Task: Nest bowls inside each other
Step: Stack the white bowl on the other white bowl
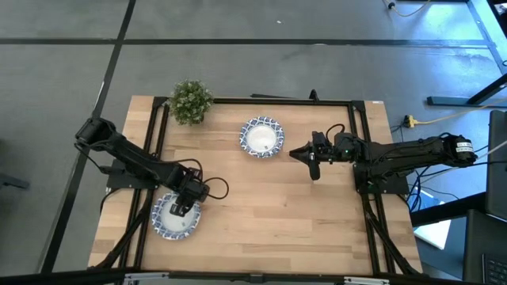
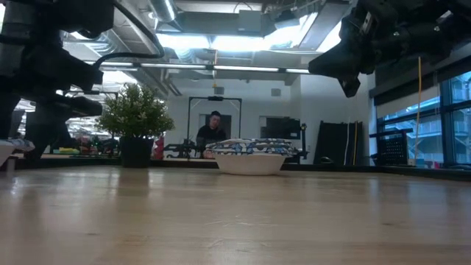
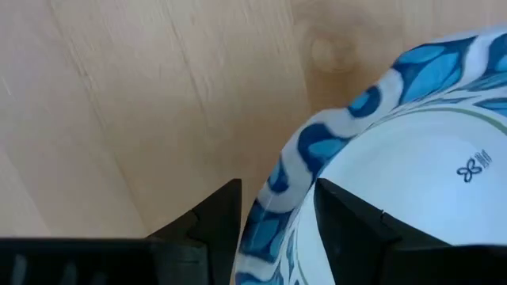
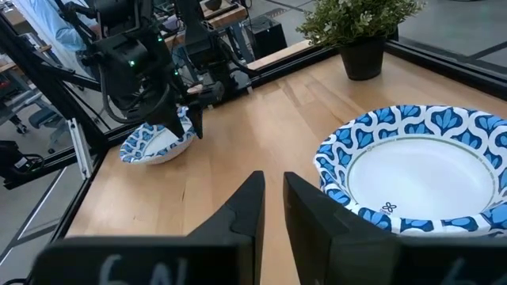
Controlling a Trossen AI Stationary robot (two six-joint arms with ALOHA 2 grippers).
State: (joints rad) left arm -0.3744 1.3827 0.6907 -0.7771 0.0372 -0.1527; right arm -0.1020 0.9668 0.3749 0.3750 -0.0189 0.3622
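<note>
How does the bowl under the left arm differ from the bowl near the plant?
The bowl under the left arm has the left gripper astride its rim, one finger inside and one outside; the bowl near the plant stands free, untouched. The first sits at the table's front left, the second at the back middle. In the right wrist view the first looks tilted, the second level. Both share white insides and blue patterned rims.

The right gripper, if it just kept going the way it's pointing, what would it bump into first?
Probably bare table: the right gripper, shut, points past the near bowl toward the left arm's side, behind the far bowl. Depth is uncertain.
</note>
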